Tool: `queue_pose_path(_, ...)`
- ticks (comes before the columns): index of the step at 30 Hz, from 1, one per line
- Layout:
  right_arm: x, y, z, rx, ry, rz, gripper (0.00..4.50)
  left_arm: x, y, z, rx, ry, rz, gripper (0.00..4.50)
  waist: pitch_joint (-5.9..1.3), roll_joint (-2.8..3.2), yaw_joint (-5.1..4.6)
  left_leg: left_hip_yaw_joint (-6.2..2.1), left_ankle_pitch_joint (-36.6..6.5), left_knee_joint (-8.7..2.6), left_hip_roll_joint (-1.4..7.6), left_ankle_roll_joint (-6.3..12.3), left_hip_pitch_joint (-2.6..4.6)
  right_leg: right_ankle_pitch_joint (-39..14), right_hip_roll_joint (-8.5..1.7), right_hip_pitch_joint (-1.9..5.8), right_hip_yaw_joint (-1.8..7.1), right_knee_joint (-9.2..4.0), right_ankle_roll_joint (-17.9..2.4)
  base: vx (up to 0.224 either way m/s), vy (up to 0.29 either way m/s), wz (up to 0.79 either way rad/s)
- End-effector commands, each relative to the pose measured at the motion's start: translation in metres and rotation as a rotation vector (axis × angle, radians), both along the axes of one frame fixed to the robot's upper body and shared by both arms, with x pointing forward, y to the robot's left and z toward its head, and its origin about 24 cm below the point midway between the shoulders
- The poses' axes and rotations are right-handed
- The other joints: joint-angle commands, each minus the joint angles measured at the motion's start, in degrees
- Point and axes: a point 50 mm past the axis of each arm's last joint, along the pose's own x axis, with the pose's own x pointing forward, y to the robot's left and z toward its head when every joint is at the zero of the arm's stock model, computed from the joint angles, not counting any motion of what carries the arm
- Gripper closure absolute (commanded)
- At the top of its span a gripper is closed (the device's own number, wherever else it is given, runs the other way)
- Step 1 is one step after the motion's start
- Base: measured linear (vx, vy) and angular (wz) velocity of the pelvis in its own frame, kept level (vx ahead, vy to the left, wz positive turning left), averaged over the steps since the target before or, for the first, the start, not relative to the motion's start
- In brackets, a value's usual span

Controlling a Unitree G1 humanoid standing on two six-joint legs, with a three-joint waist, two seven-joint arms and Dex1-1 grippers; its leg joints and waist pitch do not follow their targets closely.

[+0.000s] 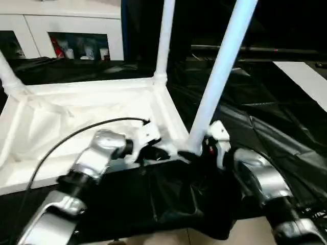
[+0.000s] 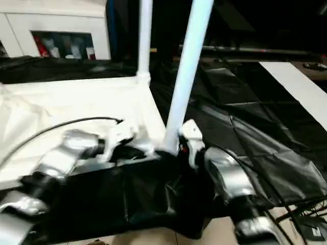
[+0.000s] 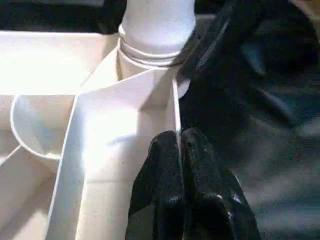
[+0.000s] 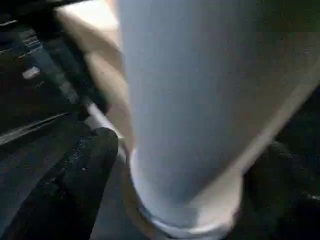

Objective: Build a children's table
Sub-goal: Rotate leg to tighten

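The white tabletop lies upside down on the black-draped work table, ribs facing up. White tube legs stand in its far right socket and far left socket. A third leg rises from the near right socket, leaning to the right. My left gripper is shut on the thin rim wall of the tabletop, just beside that socket. My right gripper is open, with one black finger on each side of the leaning leg's base, a little apart from it.
A white cabinet with glass doors stands behind the table at the left. A white board lies at the far right on the black drape. A black cable arcs over my left forearm. The drape's front edge hangs near my arms.
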Motion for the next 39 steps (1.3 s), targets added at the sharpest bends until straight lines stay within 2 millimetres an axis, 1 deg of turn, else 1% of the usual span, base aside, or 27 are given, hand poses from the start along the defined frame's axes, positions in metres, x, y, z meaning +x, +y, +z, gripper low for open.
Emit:
queue_pose_path(1,-0.006,0.004,0.008,0.033,0.001,0.095,0.52,-0.011,-0.010,-0.003,0.007,0.036,-0.131,4.50,-3.03,0.58,0.00,-0.79,-6.16,-3.14,3.11,5.13,1.04,5.35,-4.32,2.45,3.45,-3.12,-14.69,0.000,0.000,0.00)
queue_pose_path(2,-0.008,0.003,0.009,0.035,0.008,0.116,0.52,-0.011,-0.008,-0.003,0.010,0.038,-0.135,4.50,-2.90,0.54,0.15,-0.86,-8.02,-3.39,3.29,4.26,1.01,2.00,-4.45,2.49,3.49,-3.30,-14.32,0.000,0.000,0.00)
queue_pose_path(3,-0.010,0.003,0.010,0.036,0.013,0.128,0.52,-0.011,-0.007,-0.003,0.011,0.040,-0.137,4.50,-2.90,0.61,0.23,-0.88,-8.59,-3.46,3.36,3.88,1.13,0.96,-4.41,2.46,3.46,-3.43,-14.18,0.000,0.000,0.00)
queue_pose_path(4,-0.013,0.002,0.011,0.037,0.020,0.153,0.77,-0.012,-0.005,-0.003,0.014,0.041,-0.144,4.50,-2.82,0.63,0.35,-0.88,-9.04,-3.50,3.40,3.48,1.29,0.01,-4.33,2.36,3.47,-3.56,-13.97,0.000,0.000,0.00)
queue_pose_path(5,-0.015,0.002,0.011,0.037,0.029,0.174,0.86,-0.011,-0.003,-0.002,0.018,0.040,-0.147,4.50,-2.74,0.62,0.45,-0.81,-10.53,-3.64,3.44,2.54,1.30,-2.00,-4.42,2.29,3.54,-3.71,-13.55,0.000,0.000,0.00)
queue_pose_path(7,-0.016,0.001,0.011,0.034,0.033,0.187,1.03,-0.010,-0.001,0.000,0.021,0.039,-0.148,4.50,-2.80,0.75,0.48,-0.91,-11.15,-3.72,3.40,1.67,1.26,-3.19,-4.57,2.33,3.58,-3.75,-13.18,0.000,0.000,0.00)
queue_pose_path(9,-0.016,0.001,0.010,0.032,0.033,0.186,1.24,-0.010,-0.001,0.000,0.021,0.037,-0.148,4.50,-2.83,0.56,0.46,-0.90,-11.18,-3.69,3.34,1.23,1.24,-3.47,-4.62,2.31,3.60,-3.82,-12.98,0.000,0.000,0.00)
queue_pose_path(10,-0.016,0.001,0.010,0.032,0.033,0.184,1.30,-0.009,-0.001,0.000,0.021,0.036,-0.148,4.50,-2.83,0.55,0.46,-0.91,-11.07,-3.69,3.32,1.15,1.22,-3.47,-4.60,2.29,3.60,-3.80,-12.92,0.000,0.000,0.00)
queue_pose_path(11,-0.017,0.001,0.010,0.031,0.033,0.186,1.30,-0.010,0.000,0.001,0.021,0.037,-0.151,4.50,-2.87,0.32,0.45,-0.86,-10.68,-3.62,3.27,1.15,1.19,-3.19,-4.57,2.31,3.62,-3.79,-12.83,0.000,0.000,0.00)
queue_pose_path(12,-0.017,0.001,0.010,0.032,0.033,0.187,1.46,-0.010,0.000,0.001,0.021,0.037,-0.151,4.50,-2.90,0.42,0.51,-0.88,-10.03,-3.60,3.25,1.26,1.15,-2.71,-4.59,2.36,3.60,-3.67,-12.86,0.000,0.000,0.00)
queue_pose_path(13,-0.018,0.002,0.010,0.032,0.033,0.189,1.58,-0.010,0.000,0.001,0.021,0.037,-0.154,4.50,-2.92,0.10,0.46,-0.84,-9.59,-3.53,3.22,1.41,1.09,-2.30,-4.51,2.37,3.59,-3.62,-12.80,0.000,0.000,0.00)
queue_pose_path(14,-0.019,0.002,0.010,0.034,0.035,0.194,1.67,-0.011,0.000,0.001,0.019,0.038,-0.155,4.50,-2.99,0.11,0.54,-0.88,-8.25,-3.45,3.21,1.90,1.06,-1.05,-4.51,2.40,3.53,-3.38,-12.86,0.000,0.000,0.00)
queue_pose_path(17,-0.019,0.001,0.010,0.033,0.044,0.203,1.89,-0.011,-0.001,0.001,0.015,0.037,-0.154,4.50,-3.05,0.08,0.59,-0.80,-7.32,-3.28,3.14,2.48,1.09,0.37,-4.45,2.38,3.52,-3.25,-13.17,0.000,0.000,0.00)
queue_pose_path(19,-0.019,0.001,0.010,0.028,0.049,0.209,2.01,-0.011,-0.001,0.001,0.015,0.038,-0.154,4.50,-3.05,0.08,0.72,-0.79,-7.32,-3.26,3.14,2.64,1.08,0.25,-4.49,2.43,3.50,-3.26,-13.17,0.000,0.000,0.00)
queue_pose_path(22,-0.019,0.001,0.007,0.019,0.058,0.215,2.28,-0.012,-0.001,0.000,0.016,0.040,-0.151,4.50,-3.05,0.30,0.99,-0.78,-7.59,-3.25,3.14,2.47,1.13,0.05,-4.48,2.41,3.51,-3.29,-13.05,0.000,0.000,0.00)
queue_pose_path(27,-0.019,0.002,-0.001,0.016,0.072,0.174,2.43,-0.009,-0.006,-0.002,-0.009,0.029,-0.093,4.50,-2.94,0.09,1.12,-0.79,-9.17,-3.33,3.17,1.69,1.17,-2.62,-4.51,2.34,3.55,-3.55,-12.61,0.000,0.000,0.00)
queue_pose_path(28,-0.016,0.003,-0.002,0.018,0.061,0.132,2.44,-0.007,-0.009,-0.003,-0.014,0.026,-0.069,4.50,-2.89,0.05,1.15,-0.78,-9.55,-3.34,3.17,1.57,1.19,-3.29,-4.53,2.29,3.57,-3.63,-12.52,0.000,0.000,0.00)
queue_pose_path(29,-0.012,0.004,-0.004,0.024,0.049,0.073,2.45,-0.006,-0.011,-0.003,-0.016,0.021,-0.046,4.50,-2.76,-0.24,1.05,-0.75,-10.41,-3.44,3.24,1.07,1.22,-5.28,-4.64,2.05,3.63,-3.83,-12.25,0.000,0.000,0.00)
queue_pose_path(31,0.003,0.005,-0.010,0.038,0.066,-0.136,2.47,0.002,-0.017,-0.006,-0.001,-0.012,0.035,4.50,-2.53,-0.25,0.97,-0.84,-12.41,-3.65,3.12,-0.02,1.16,-10.29,-4.82,1.97,3.71,-4.30,-11.23,0.000,0.000,0.00)
queue_pose_path(32,0.012,0.007,-0.015,0.029,0.083,-0.274,2.48,0.009,-0.024,-0.008,0.013,-0.045,0.126,4.50,-2.27,-0.07,0.64,-1.07,-14.72,-3.96,3.09,-1.42,1.27,-15.24,-4.90,1.69,3.66,-4.76,-10.37,0.000,0.000,0.00)
queue_pose_path(33,0.015,0.009,-0.017,0.024,0.082,-0.317,2.49,0.012,-0.027,-0.009,0.014,-0.057,0.163,4.50,-2.10,0.16,0.26,-1.46,-18.24,-4.15,3.09,-3.27,1.63,-21.62,-5.11,1.56,3.44,-5.33,-8.77,-0.051,-0.009,-0.04)
queue_pose_path(34,0.016,0.009,-0.017,0.024,0.081,-0.321,2.49,0.012,-0.028,-0.009,0.014,-0.058,0.166,4.50,-2.14,-0.06,-0.05,-1.53,-19.47,-4.15,3.10,-3.80,1.76,-23.55,-5.14,1.49,3.44,-5.59,-8.02,-0.055,0.005,-0.06)
queue_pose_path(35,0.023,0.014,-0.020,0.037,0.098,-0.432,2.49,0.018,-0.036,-0.011,0.013,-0.074,0.241,4.50,-2.28,-0.17,-0.33,-1.76,-20.03,-4.22,3.13,-4.08,1.47,-24.52,-5.28,1.64,3.46,-5.68,-7.08,-0.055,0.005,-0.06)
queue_pose_path(36,0.028,0.020,-0.021,0.036,0.106,-0.509,2.51,0.021,-0.045,-0.011,0.006,-0.082,0.288,4.50,-2.22,0.12,-0.60,-1.82,-20.55,-4.36,3.18,-4.15,1.63,-24.44,-5.18,1.42,3.52,-5.85,-6.81,0.000,0.000,0.00)
queue_pose_path(37,0.033,0.027,-0.022,0.031,0.115,-0.580,2.52,0.023,-0.054,-0.010,-0.001,-0.086,0.320,4.50,-2.16,-0.02,-0.89,-1.80,-21.15,-4.31,3.07,-4.31,1.85,-24.73,-5.09,1.09,3.54,-5.90,-6.89,0.000,0.000,0.00)
queue_pose_path(38,0.034,0.029,-0.022,0.030,0.116,-0.588,2.52,0.023,-0.056,-0.010,-0.002,-0.087,0.323,4.50,-2.25,-0.06,-0.87,-1.85,-21.25,-4.25,3.02,-4.37,1.91,-24.97,-5.15,1.15,3.48,-5.95,-6.87,0.000,0.000,0.00)
queue_pose_path(39,0.038,0.040,-0.022,0.020,0.120,-0.624,2.52,0.025,-0.067,-0.009,-0.002,-0.106,0.343,4.50,-2.32,0.09,-1.04,-1.84,-20.67,-4.26,2.99,-4.16,1.71,-24.03,-5.16,1.23,3.56,-5.99,-6.84,0.000,0.000,0.00)
